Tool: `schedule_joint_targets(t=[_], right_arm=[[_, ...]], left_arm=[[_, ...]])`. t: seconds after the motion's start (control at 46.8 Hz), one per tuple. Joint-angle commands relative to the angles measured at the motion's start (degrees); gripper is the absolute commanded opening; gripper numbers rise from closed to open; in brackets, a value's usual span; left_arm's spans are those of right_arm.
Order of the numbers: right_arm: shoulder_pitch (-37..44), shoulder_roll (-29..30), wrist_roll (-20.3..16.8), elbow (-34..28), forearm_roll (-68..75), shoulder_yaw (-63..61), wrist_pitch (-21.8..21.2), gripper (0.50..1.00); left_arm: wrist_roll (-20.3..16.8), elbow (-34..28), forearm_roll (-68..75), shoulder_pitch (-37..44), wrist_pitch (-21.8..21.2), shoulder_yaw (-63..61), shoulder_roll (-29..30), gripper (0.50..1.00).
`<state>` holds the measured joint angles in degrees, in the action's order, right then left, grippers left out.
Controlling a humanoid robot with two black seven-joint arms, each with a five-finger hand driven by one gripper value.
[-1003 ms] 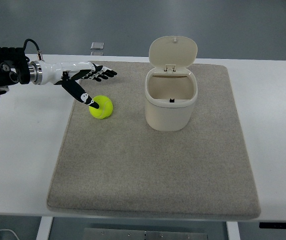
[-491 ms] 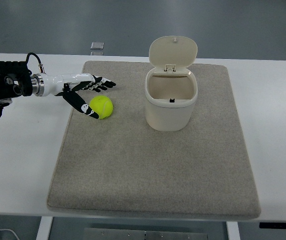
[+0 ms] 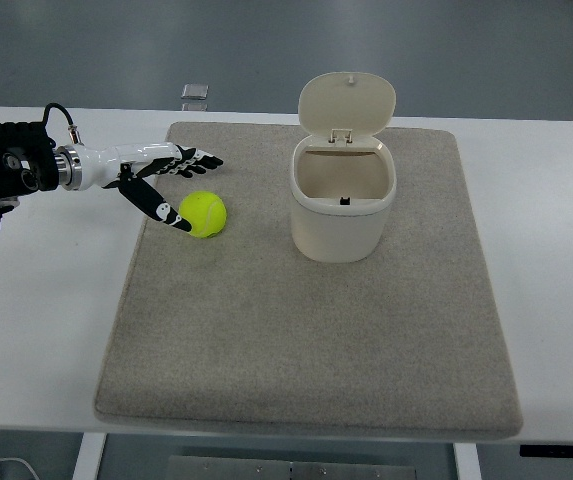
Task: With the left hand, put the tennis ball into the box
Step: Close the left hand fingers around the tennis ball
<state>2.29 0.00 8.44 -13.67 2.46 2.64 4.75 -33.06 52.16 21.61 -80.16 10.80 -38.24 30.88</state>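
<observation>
A yellow-green tennis ball (image 3: 204, 213) lies on the grey mat (image 3: 306, 330), left of a cream box (image 3: 342, 205) whose hinged lid (image 3: 347, 101) stands up and open. My left hand (image 3: 179, 182) reaches in from the left edge, just left of and above the ball. Its fingers (image 3: 192, 159) are stretched flat and the thumb (image 3: 158, 206) points down toward the ball's left side. The hand holds nothing. The right arm does not show.
The mat lies on a white table (image 3: 46, 300). A small grey square object (image 3: 195, 92) sits at the table's far edge. The box interior shows a small dark piece at its front wall.
The hand has drawn back a little to the left. Its thumb tip still overlaps the ball's lower left edge. The ball shifted only slightly.
</observation>
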Motion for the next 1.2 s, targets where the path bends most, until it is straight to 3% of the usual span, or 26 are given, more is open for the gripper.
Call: schedule_joint_targets(t=[0.0, 1.174], right_arm=[[0.0, 0.0, -0.01, 0.04, 0.0, 0.0, 0.0, 0.938], [0.0, 0.0, -0.01, 0.04, 0.0, 0.0, 0.0, 0.938]], left_arm=[[0.01, 0.31, 0.01, 0.0, 0.01, 0.01, -0.03, 0.99], [-0.08, 0.31, 1.59, 2.38, 0.19, 2.38, -1.0, 0.979]])
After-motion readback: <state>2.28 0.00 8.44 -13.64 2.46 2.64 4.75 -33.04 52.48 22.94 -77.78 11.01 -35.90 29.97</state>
